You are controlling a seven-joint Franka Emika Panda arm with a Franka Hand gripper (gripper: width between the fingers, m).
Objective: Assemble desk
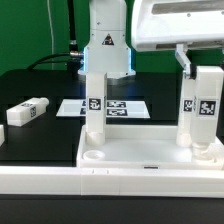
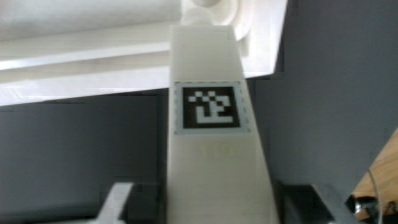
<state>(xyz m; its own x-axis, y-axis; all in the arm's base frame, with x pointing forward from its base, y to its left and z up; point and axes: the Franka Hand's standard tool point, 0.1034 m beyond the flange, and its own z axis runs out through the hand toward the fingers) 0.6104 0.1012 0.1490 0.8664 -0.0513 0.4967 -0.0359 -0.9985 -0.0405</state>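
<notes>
Plainly, gripper [image 1: 204, 70] pinched top of leg [image 1: 206, 132] standing upright in corner socket [image 1: 206, 153] of tabletop [image 1: 140, 158], exterior view's right. Leg looked light, stiff, slick plastic: you'd best hold flat sides squarely, above tag [image 2: 210, 106].

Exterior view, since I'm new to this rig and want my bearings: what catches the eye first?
Three white legs stand upright in the desk top along the exterior view's foreground: one at the left and two side by side at the right. The tool is closed around the rightmost leg, whose black-and-white tag fills the wrist view. A fourth leg lies loose on the black table at the exterior view's far left.
</notes>
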